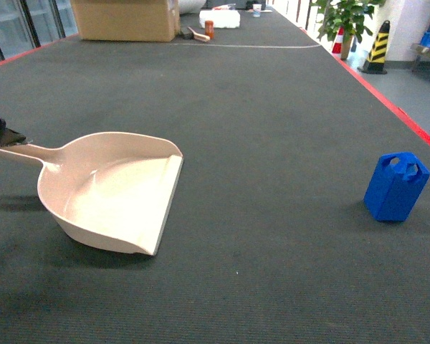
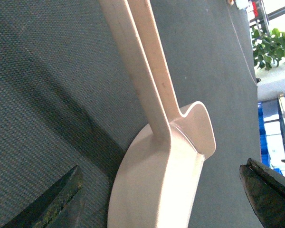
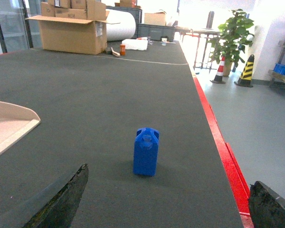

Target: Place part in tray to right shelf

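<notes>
Your left gripper (image 2: 161,199) fingers spread wide, the pale beige plastic dustpan tray (image 2: 156,180) handle running between them, no contact seen. Right gripper (image 3: 166,202) fingers also wide, empty, w/ the small bright blue plastic part (image 3: 146,151) upright ahead on dark grey tabletop (image 1: 272,107).

No legible text, labels or numbers anywhere; marks on cardboard box (image 3: 69,33) too small to read.

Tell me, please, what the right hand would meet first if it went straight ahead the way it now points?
Most likely the blue part: it stands upright on the dark table, roughly centred ahead of the open right hand, with nothing between. Exact height alignment is unclear.
</notes>
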Available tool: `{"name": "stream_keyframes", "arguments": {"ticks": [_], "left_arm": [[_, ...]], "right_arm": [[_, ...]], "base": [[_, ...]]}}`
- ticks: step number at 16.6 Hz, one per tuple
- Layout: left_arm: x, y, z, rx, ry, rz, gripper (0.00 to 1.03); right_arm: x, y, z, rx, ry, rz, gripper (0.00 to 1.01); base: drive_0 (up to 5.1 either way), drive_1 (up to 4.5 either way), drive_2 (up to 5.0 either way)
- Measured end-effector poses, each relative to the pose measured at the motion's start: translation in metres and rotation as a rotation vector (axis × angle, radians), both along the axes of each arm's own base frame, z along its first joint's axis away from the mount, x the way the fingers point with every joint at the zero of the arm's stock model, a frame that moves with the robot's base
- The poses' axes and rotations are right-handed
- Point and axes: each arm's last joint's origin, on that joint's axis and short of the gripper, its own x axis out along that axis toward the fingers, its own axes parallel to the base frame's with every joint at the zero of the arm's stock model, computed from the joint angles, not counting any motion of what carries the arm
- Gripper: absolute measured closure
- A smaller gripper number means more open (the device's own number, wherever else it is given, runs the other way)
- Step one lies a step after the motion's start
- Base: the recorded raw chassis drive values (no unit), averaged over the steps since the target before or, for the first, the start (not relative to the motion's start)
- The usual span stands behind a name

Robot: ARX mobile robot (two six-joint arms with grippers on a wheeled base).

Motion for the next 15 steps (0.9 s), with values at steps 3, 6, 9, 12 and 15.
{"name": "stream_keyframes", "arguments": {"ticks": [3,6,9,12,15], "left_arm": [[0.0,0.0,0.0,-0.013,0.002,0.003,0.05],[0.0,0.0,0.003,-0.061,-0.123,0.0,0.05],[0.023,0.002,-0.005,-0.095,-0.099,0.002,0.05],[0.058,0.008,-0.016,-0.096,-0.086,0.01,0.05],[0.084,0.025,-0.026,-0.094,-0.09,0.049,0.05]], "right_arm": [[0.0,0.0,0.0,0.0,0.0,0.0,0.03],[0.0,0.0,0.0,0.0,0.0,0.0,0.03],[0.0,0.0,0.0,0.0,0.0,0.0,0.03],[0.0,0.0,0.0,0.0,0.0,0.0,0.03],[0.0,0.0,0.0,0.0,0.0,0.0,0.03]], "base": [[0.0,0.0,0.0],[0.0,0.0,0.0],[0.0,0.0,0.0],[0.0,0.0,0.0],[0.0,0.0,0.0]]}}
